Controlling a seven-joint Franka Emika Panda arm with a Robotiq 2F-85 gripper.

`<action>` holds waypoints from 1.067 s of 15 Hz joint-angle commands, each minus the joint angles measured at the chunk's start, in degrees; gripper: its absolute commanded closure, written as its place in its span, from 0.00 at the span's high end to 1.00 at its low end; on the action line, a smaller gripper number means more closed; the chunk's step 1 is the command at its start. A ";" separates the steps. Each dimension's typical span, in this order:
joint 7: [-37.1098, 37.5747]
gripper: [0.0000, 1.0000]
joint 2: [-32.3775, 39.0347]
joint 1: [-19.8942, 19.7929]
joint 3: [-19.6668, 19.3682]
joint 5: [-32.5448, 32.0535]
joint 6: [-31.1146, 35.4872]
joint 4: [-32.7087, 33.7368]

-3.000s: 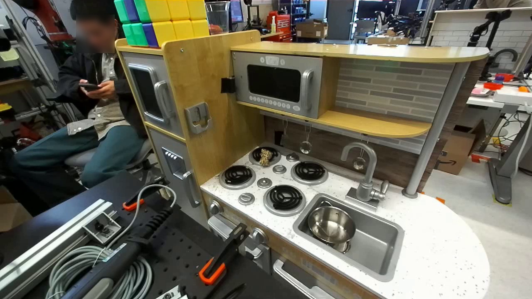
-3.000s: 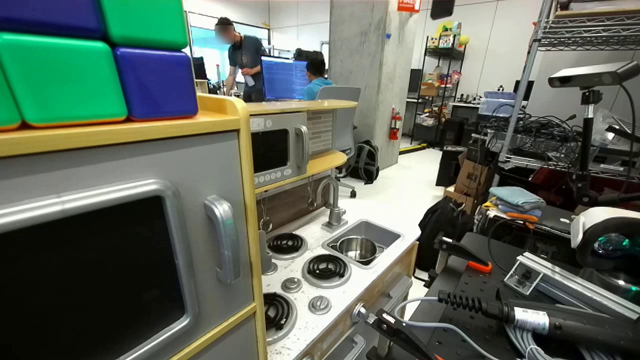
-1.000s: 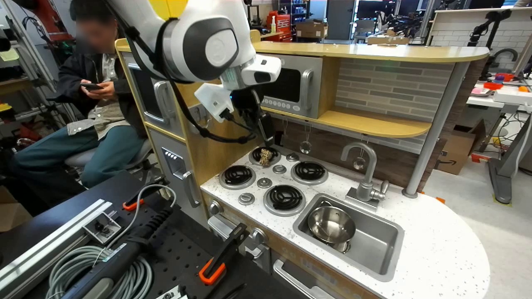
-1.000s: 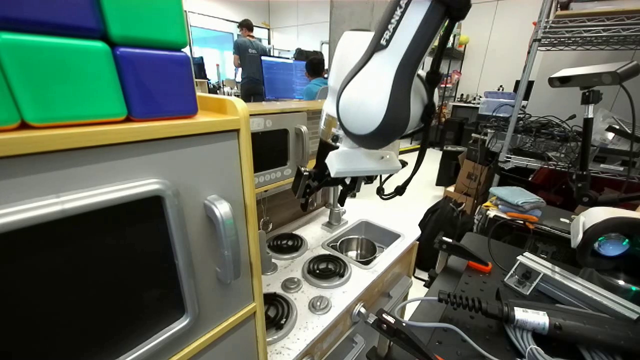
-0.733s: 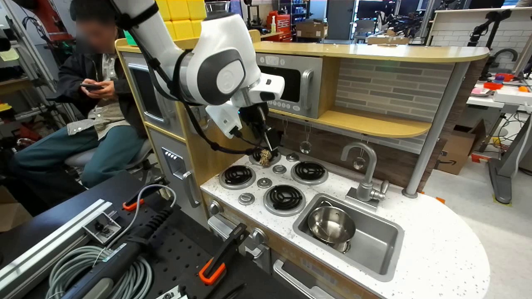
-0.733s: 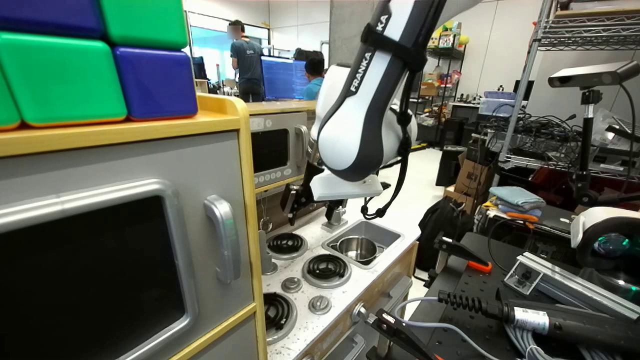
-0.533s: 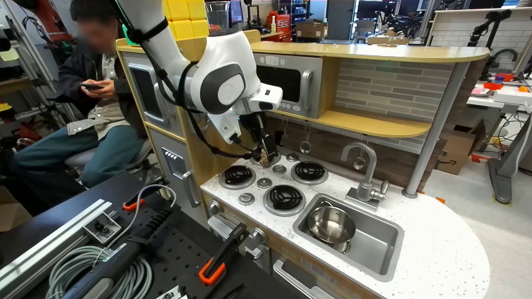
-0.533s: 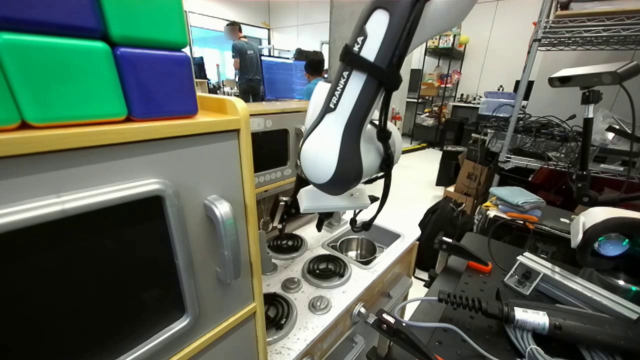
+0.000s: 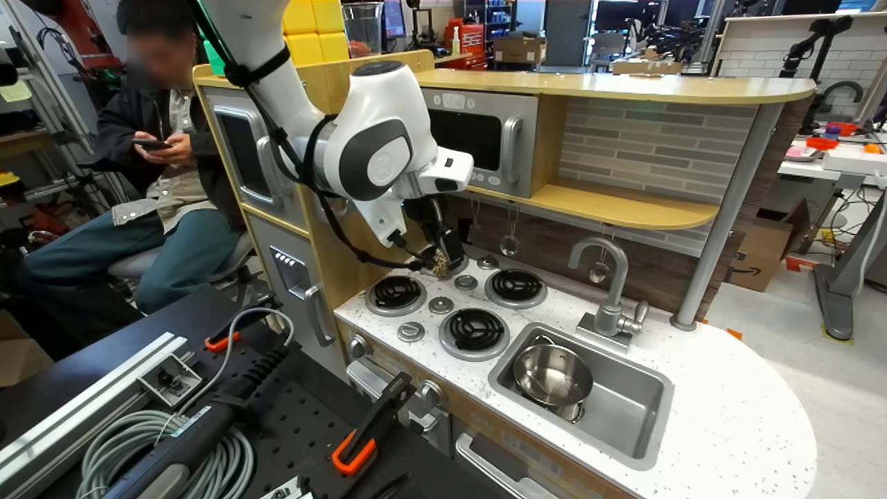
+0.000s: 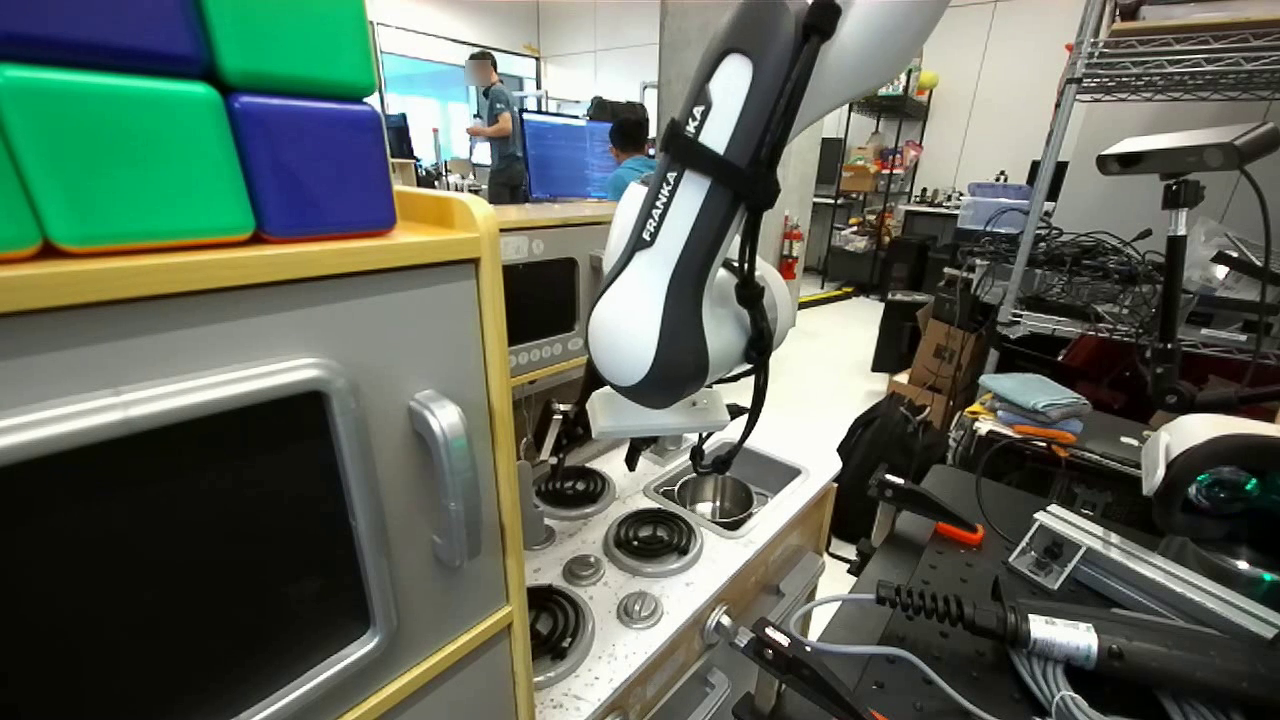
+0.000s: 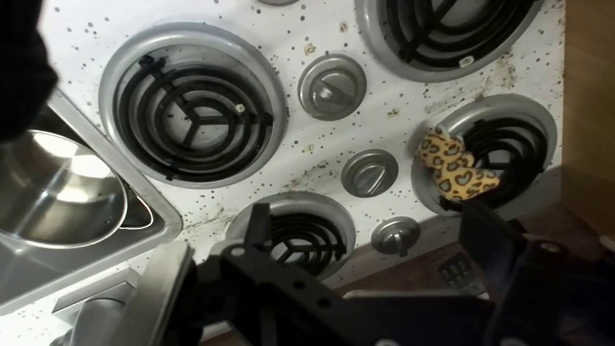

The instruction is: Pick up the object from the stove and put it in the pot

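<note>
Four black burners point(image 11: 214, 120) sit on the white stove point(image 11: 408, 100), and a yellow leopard-print toy point(image 11: 454, 166) lies on one of them, overlapping its rim. My gripper point(image 11: 374, 229) hangs over the stove with its jaws well apart; in the wrist view one jaw shows close to the toy, and I can't tell whether they touch. In both exterior views the shiny pot point(image 9: 554, 378) sits in the sink point(image 9: 627, 416), near the tap point(image 9: 610, 317).
</note>
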 commanded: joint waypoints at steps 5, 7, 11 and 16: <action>-4.91 1.00 9.07 -1.72 3.46 2.05 12.90 4.78; -6.00 1.00 11.82 -3.76 6.97 1.36 17.30 6.40; -7.74 1.00 17.60 -7.48 12.69 -0.59 18.80 15.29; -9.10 1.00 23.27 -8.20 13.37 -0.35 18.75 24.80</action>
